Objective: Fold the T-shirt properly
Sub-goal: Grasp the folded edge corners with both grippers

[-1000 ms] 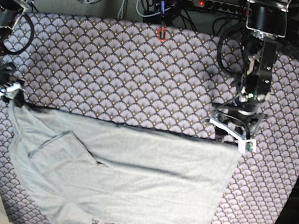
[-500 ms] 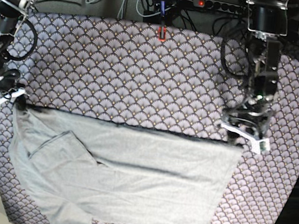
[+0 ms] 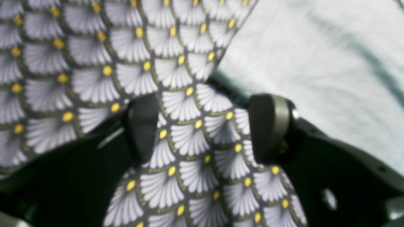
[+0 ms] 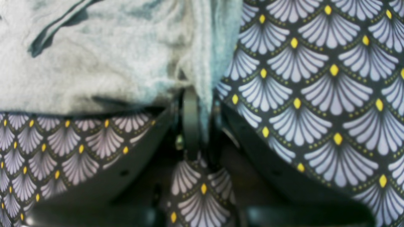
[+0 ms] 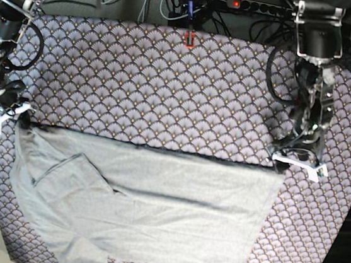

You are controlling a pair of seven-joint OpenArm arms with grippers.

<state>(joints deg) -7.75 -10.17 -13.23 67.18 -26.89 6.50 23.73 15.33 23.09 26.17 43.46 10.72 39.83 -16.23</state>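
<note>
Right pincer (image 4: 200, 126) is clamped on a pinched-up edge of the T-shirt (image 5: 147, 211), w/ grey knit squeezed between its fingers (image 4: 189, 119) and the rest of the shirt spreading away from it across the table cloth (image 5: 168, 86). Left pincer (image 3: 205, 129) stands w/ fingers (image 3: 268, 126) well apart, nothing but patterned cloth between them, and the shirt's far corner lies just beyond its tips. In the base view the shirt lies flat betw. the two pincers, one sleeve folded in on the side nearer the right pincer.
</note>
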